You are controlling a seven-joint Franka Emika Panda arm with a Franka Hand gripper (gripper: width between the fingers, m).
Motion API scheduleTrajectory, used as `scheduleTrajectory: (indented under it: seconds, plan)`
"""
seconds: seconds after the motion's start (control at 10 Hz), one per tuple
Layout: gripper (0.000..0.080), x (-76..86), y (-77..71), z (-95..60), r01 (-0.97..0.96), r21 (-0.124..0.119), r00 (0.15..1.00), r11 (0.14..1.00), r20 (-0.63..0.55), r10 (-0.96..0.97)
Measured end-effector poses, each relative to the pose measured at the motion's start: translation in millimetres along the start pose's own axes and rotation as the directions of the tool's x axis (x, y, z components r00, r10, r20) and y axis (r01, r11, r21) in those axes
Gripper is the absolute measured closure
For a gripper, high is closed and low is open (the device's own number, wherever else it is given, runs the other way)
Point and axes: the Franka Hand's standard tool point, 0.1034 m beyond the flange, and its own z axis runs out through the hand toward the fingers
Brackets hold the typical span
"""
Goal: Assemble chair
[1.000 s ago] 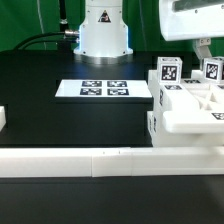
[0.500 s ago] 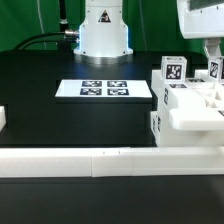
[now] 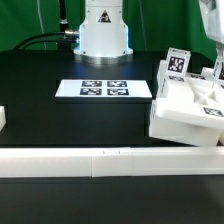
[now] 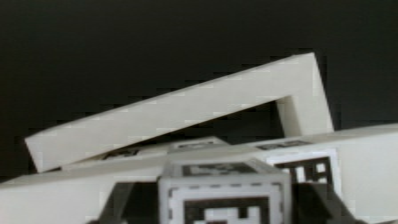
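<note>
**Chair tilting at the right edge of the frame**

In the exterior view, we are seeing the chair (image 3: 185, 108) at the right side of the frame, sitting on the black desk (image 3: 60, 115) just behind the long low border wall (image 3: 100, 160). It is leaning, its right side lower than the left, and tagged posts are sticking up from its top. We are judging that the tilt comes from the arm lifting or turning the piece to reach a joining face; the desk alone would leave it flat.

The marker board (image 3: 103, 89) is lying flat at mid-frame, close beside the chair. The robot base (image 3: 103, 30) is standing at the upper middle.

The fingers (image 3: 214, 60) are entering at the upper right edge, mostly cropped. They are coming down against the chair's upper right part, and appear to be pinching a post there; the contact itself is partly hidden. In the wrist view, a white slab (image 4: 196, 115) of the chair is slanting across the middle, with a tagged block (image 4: 222, 195) at the lower middle of the frame.
</note>
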Motion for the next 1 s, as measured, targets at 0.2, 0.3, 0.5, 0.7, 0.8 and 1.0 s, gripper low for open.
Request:
scheduleTrajectory:
  seconds: [0.2,0.3,0.5,0.7,0.8,1.0]
  plan:
    - [0.0515,1.6,-0.5,0.2,-0.073,-0.001,0.997,0.997,0.009,0.073]
    - [0.0515,2.3,-0.4,0.5,-0.1,-0.003,0.995,0.995,0.01,0.1]
    - [0.043,-0.1,-2.8,-5.1,-0.03,0.005,0.999,1.0,0.018,0.03]
    - [0.0176,-3.9,-4.8,-19.0,0.009,0.02,0.999,1.0,0.035,-0.009]
    - [0.0176,-5.9,-6.8,-24.1,0.115,0.03,0.992,0.993,0.038,-0.116]
    - [0.0151,-14.0,-11.4,-36.6,0.255,0.049,0.965,0.966,0.046,-0.257]
